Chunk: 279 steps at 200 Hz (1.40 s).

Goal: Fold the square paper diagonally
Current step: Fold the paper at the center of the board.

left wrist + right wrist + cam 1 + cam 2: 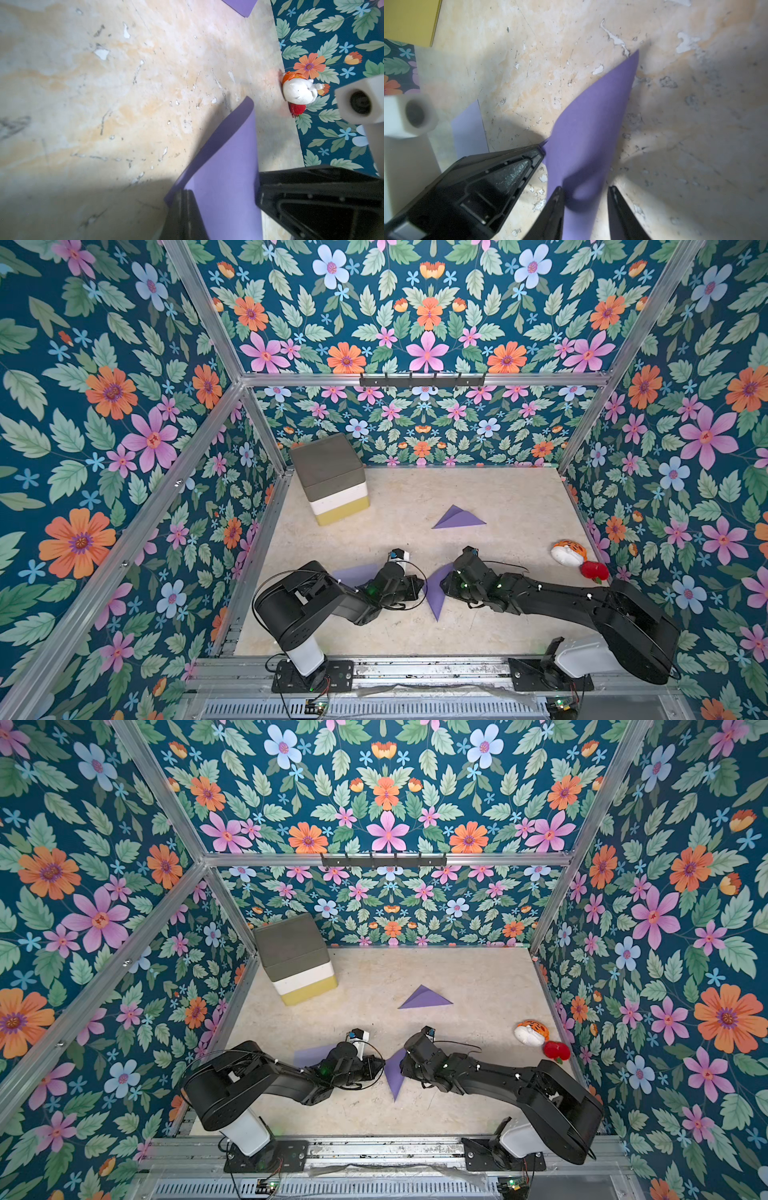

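Left gripper (540,151): black, wedge-shaped, clenched. Pinches one corner of the thin, matte purple square paper sheet (591,124); a sliver of that corner pokes past the tip.

Right gripper (586,188): partly parted, not clamped. Straddles another edge of the same sheet, paper lying against one black tapered finger (555,207), bare table showing beside the other.

Paper (435,597) (394,1077), both top views: raised off the table between the two grippers, near the front middle. Curls loosely rather than lying flat; no crease visible. Narrows to a point aimed at the front rail; cannot tell whether that tip touches down.

Left arm (316,593): black links on a white base, elbow folded back, forearm low and near level, wrist turned inward.

Right arm (561,593): stretched long and low from its base, forearm near level, wrist facing the left one. Tips close together, not touching.

Table (415,639): beige mottled surface, scuffed, with white chips in the coating.

Under the left forearm: a paler lilac flat sheet (353,573), partly hidden.

Farther back, middle: a folded purple paper triangle (457,519), one flap slightly raised.

Back left corner: stack of foam blocks (332,481), grey over white over yellow.

Right edge, by the wall: orange-and-white striped plush toy (568,552), just beside a red plush toy (593,570).
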### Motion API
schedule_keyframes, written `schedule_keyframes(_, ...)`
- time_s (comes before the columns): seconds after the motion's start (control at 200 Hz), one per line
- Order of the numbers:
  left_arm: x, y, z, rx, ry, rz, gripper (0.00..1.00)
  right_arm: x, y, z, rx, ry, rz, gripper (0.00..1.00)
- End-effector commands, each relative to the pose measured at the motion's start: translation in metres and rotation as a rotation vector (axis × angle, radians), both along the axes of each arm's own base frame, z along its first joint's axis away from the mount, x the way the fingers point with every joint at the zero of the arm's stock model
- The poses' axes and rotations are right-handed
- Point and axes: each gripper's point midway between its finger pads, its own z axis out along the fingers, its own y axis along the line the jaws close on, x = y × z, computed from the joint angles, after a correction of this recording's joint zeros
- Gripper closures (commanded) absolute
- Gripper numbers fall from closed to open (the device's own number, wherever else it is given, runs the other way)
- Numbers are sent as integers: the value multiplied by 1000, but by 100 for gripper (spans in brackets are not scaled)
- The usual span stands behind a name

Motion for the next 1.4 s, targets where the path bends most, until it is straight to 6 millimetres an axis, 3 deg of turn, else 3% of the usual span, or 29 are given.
schedule_keyframes(0.0,-19,26,-39,151,119,12,100,-3,3,3,21,6,11,60)
schedule_keyframes(0.325,-20,26,-39,149,124,11,100,-4,6,-1,41,16,5,60)
schedule_keyframes(0.715,-20,26,-36,138,121,15,82,-4,0,-15,7,47,-31,61)
schedule_keyframes(0.93,-20,27,-35,134,121,17,79,-4,-2,-20,-14,61,-46,61)
schedule_keyframes(1.185,-21,26,-36,135,124,13,80,-4,1,-20,0,63,-36,61)
schedule_keyframes(1.39,-22,28,-38,142,127,14,89,-6,1,-22,-5,66,-29,61)
